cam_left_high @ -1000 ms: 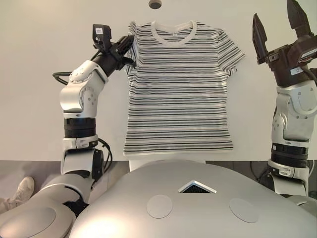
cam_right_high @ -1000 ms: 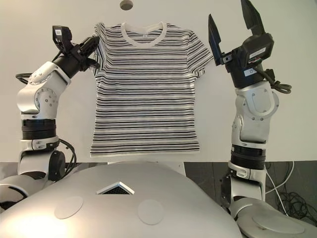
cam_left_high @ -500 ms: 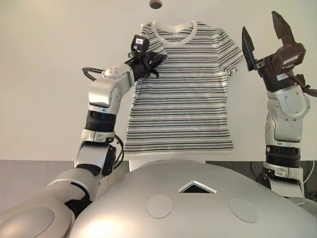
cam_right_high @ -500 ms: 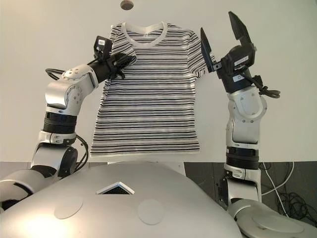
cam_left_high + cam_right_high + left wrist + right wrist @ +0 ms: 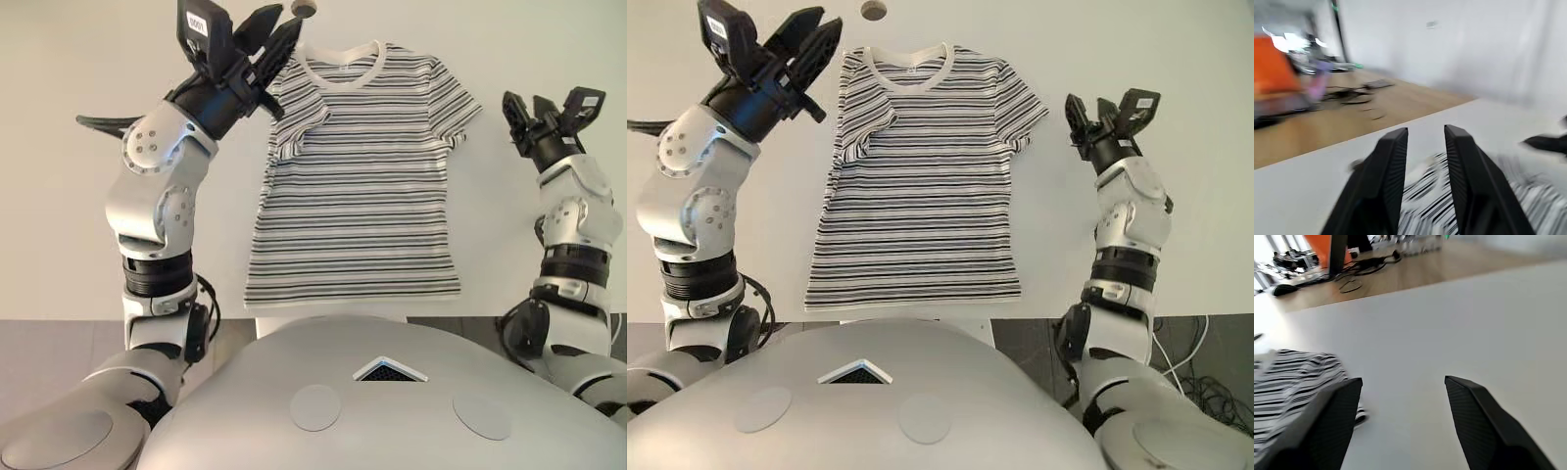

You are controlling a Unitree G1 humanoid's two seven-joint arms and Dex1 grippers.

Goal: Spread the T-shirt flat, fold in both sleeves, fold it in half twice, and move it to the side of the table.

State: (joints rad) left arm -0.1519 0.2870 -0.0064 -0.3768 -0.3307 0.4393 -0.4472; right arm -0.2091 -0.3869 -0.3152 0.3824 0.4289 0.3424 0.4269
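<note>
The striped T-shirt (image 5: 358, 196) lies flat on the white table (image 5: 78, 245), collar at the far end. Its left sleeve (image 5: 294, 142) is folded in over the chest, a little bunched. Its right sleeve (image 5: 458, 103) is spread out. My left gripper (image 5: 277, 24) is raised over the shirt's left shoulder, open and empty; the left wrist view shows stripes under the fingers (image 5: 1391, 181). My right gripper (image 5: 526, 106) hovers just right of the right sleeve, open and empty. In the right wrist view the sleeve (image 5: 1298, 377) lies beside the fingers (image 5: 1334, 421).
A small grey round fitting (image 5: 307, 8) sits at the table's far edge behind the collar. The table's front edge runs just below the shirt's hem. Cables (image 5: 1205, 382) lie on the floor at the right.
My left gripper drew the left sleeve in across the chest, let it go and rose up to the left. My right gripper came down toward the table beside the right sleeve.
</note>
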